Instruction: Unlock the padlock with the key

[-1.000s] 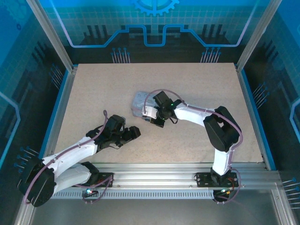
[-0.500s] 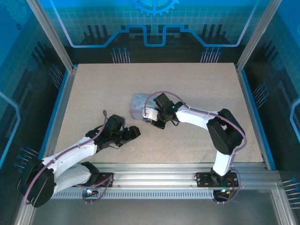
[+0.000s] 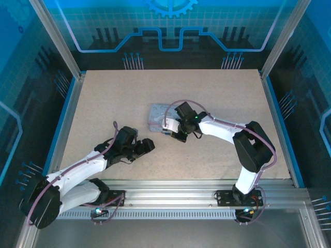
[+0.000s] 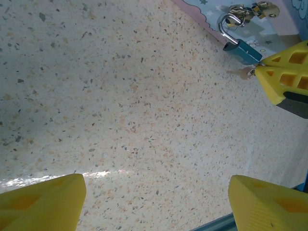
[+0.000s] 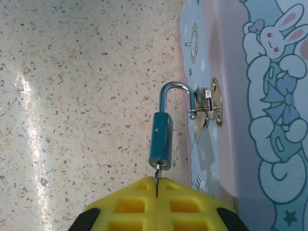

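Note:
The small teal padlock (image 5: 160, 143) is held up off the table beside the tin box. Its silver shackle (image 5: 176, 86) hooks through the tin's hasp (image 5: 212, 103), and the body sits on only one shackle leg. My right gripper (image 5: 158, 186) is shut on the thin key (image 5: 157, 174), whose tip is in the keyhole at the padlock's bottom end. The left wrist view shows the padlock (image 4: 243, 50) and key (image 4: 246, 73) at the upper right, by the right gripper's yellow fingers (image 4: 284, 79). My left gripper (image 4: 156, 199) hovers open over bare table, well short of the padlock.
The pale blue tin (image 3: 156, 114) with a white rabbit figure (image 5: 276, 36) lies mid-table, touching the padlock. From above, my left gripper (image 3: 148, 146) lies left of and nearer than the right gripper (image 3: 166, 131). Raised blue edges border the speckled tabletop (image 3: 103, 103).
The right arm's wrist and elbow have shifted slightly to the right, staying at the tin's near edge. The left arm has not moved.

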Motion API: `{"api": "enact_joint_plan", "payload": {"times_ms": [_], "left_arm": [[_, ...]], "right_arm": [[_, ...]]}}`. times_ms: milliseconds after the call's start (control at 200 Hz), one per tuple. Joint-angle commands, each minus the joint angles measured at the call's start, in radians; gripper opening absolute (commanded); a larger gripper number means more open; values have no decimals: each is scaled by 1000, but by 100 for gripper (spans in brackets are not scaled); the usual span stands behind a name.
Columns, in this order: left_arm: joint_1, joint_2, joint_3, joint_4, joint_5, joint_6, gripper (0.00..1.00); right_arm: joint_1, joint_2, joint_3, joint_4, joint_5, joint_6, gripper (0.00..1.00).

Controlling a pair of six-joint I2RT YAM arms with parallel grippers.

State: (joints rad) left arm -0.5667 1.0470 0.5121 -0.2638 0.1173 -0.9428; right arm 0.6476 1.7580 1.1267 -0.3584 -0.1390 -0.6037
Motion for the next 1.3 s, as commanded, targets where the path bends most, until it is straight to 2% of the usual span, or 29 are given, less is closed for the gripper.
{"api": "enact_joint_plan", "payload": {"times_ms": [0,130,220,470,595,891,1036,1291], "left_arm": [[8,-3,5,3,-34,-6,81],[26,28,48,18,-85,6,87],[70,64,92,43,-106,25,90],[175,288,306,105,-71,103,89],[191,409,396,104,-50,125,83],[199,556,448,130,-4,139,54],[199,588,441,115,-15,153,47],[209,598,424,112,-31,173,43]], "right_arm": [[-13,-4,13,-28,-11,-11,0],[-10,-25,-12,-3,-31,11,0],[-4,-36,-26,10,-33,19,0],[12,-54,-44,19,-32,26,0],[19,-68,-57,24,-37,31,0],[26,-78,-71,14,-8,38,0],[14,-88,-77,13,-5,55,0],[7,-122,-106,6,20,58,0]]}}
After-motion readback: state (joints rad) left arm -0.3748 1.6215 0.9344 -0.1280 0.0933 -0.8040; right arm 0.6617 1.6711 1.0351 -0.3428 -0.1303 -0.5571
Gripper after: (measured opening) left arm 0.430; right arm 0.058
